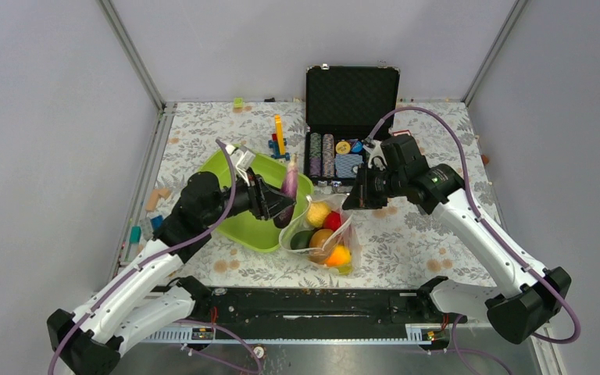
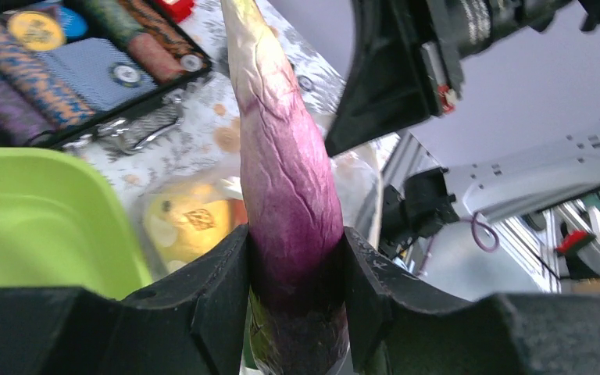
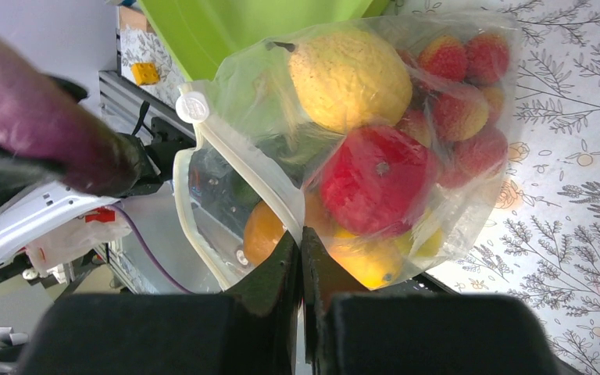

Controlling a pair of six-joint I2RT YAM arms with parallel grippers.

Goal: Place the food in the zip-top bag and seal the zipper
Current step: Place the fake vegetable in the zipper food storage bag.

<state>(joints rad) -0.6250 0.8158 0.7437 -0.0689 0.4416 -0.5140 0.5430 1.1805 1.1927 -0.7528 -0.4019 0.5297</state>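
top external: left gripper (image 1: 275, 201) clamps the purple eggplant (image 1: 290, 181) over the green tray (image 1: 238, 228), at 10 o'clock from the zip-top bag (image 3: 238, 168). right gripper (image 3: 301, 244) is pinched closed on the bag's rim at 1 o'clock. yellow, red and orange food (image 3: 351, 78) sits inside.

Plain pale grey walls (image 1: 39, 117) surround a table (image 1: 430, 254) with a floral-patterned top.

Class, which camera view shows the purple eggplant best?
Left wrist view: the purple eggplant fills the frame, held in the left gripper. The top view shows it small; the right wrist view catches only a blurred part.
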